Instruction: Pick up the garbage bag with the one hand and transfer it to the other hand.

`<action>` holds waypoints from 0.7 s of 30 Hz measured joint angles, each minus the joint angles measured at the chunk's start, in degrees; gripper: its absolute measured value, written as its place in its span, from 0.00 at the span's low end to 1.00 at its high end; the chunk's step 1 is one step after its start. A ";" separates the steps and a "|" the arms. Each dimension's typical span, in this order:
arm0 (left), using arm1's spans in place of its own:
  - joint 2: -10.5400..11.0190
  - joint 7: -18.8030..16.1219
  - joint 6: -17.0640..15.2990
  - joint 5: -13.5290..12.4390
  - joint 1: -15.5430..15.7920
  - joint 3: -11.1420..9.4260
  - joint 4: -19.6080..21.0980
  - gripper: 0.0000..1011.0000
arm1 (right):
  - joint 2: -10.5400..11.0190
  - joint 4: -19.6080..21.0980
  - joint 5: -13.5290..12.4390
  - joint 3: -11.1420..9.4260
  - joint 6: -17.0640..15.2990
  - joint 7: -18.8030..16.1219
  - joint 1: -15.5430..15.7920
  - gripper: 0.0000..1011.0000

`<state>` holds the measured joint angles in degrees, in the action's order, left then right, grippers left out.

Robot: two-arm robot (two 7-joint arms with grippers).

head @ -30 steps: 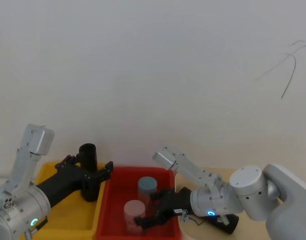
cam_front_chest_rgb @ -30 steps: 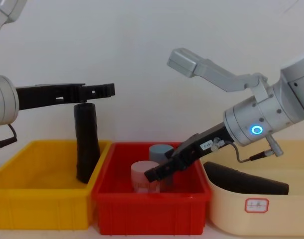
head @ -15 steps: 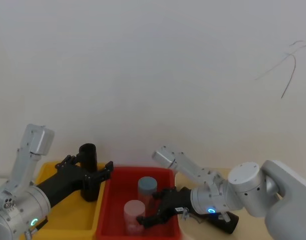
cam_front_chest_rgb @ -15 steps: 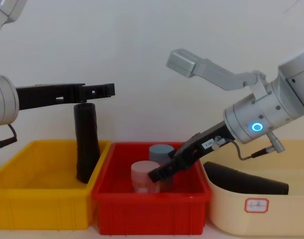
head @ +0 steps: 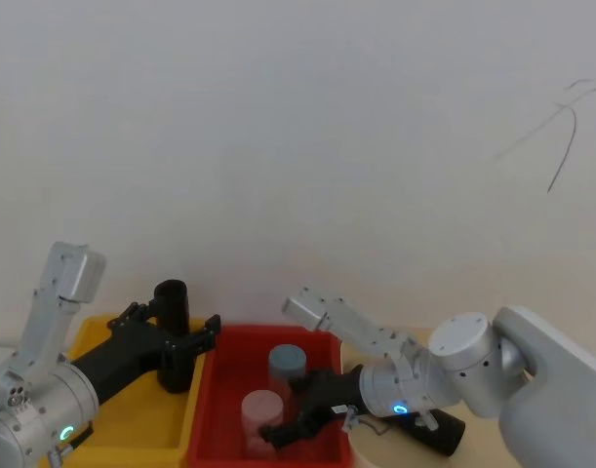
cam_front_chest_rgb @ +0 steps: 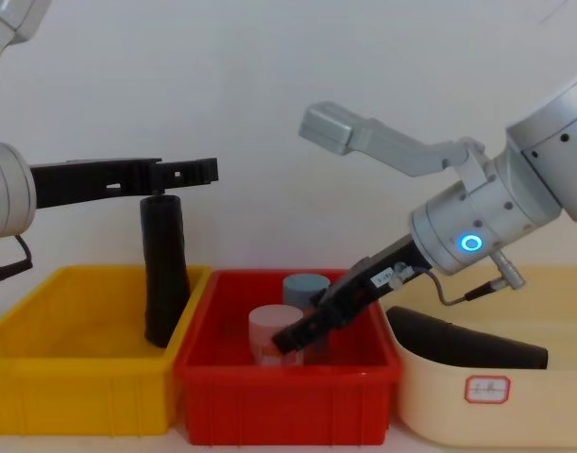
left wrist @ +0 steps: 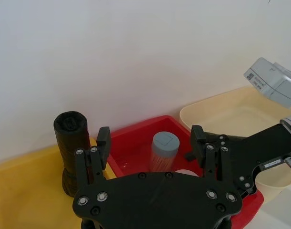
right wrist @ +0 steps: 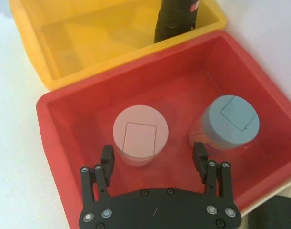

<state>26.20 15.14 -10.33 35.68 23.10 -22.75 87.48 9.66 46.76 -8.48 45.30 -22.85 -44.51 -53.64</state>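
Deeper into the red bin [cam_front_chest_rgb: 286,387] dipped the right pincer [right wrist: 155,162], open, empty.

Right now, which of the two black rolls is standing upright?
The garbage bag in the yellow bin, beside the left gripper, stands upright. The other black roll lies flat in the cream tub.

Garbage bag [cam_front_chest_rgb: 163,274]: black wrinkled roll, stood upright and slightly tilted, at lower left of the chest view, ungripped.
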 joint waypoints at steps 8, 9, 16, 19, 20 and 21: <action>0.00 0.00 0.00 0.00 0.00 0.00 0.00 0.99 | -1.84 -2.99 0.70 0.41 1.22 -0.55 -1.13 0.99; 0.00 0.00 0.00 0.01 0.00 0.00 0.00 0.99 | -1.97 -3.21 0.75 0.42 1.33 -0.60 -1.19 0.99; 0.00 0.00 0.00 0.00 0.00 0.00 0.00 0.99 | -3.09 -4.74 1.11 0.48 2.21 -1.09 -1.77 0.99; 0.00 0.00 0.00 0.00 0.00 0.00 0.00 0.99 | -3.49 -5.36 1.21 0.45 2.52 -1.34 -1.95 0.99; 0.00 0.00 0.00 0.00 0.00 0.00 0.00 0.99 | -3.57 -5.50 1.22 0.44 2.58 -1.44 -1.98 0.99; 0.00 0.00 0.00 0.00 0.00 0.00 -0.01 0.99 | -3.73 -5.77 1.24 0.41 2.75 -1.59 -2.05 0.99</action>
<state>26.20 15.14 -10.33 35.68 23.10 -22.75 87.48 5.93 40.99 -7.24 45.71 -20.10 -46.09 -55.69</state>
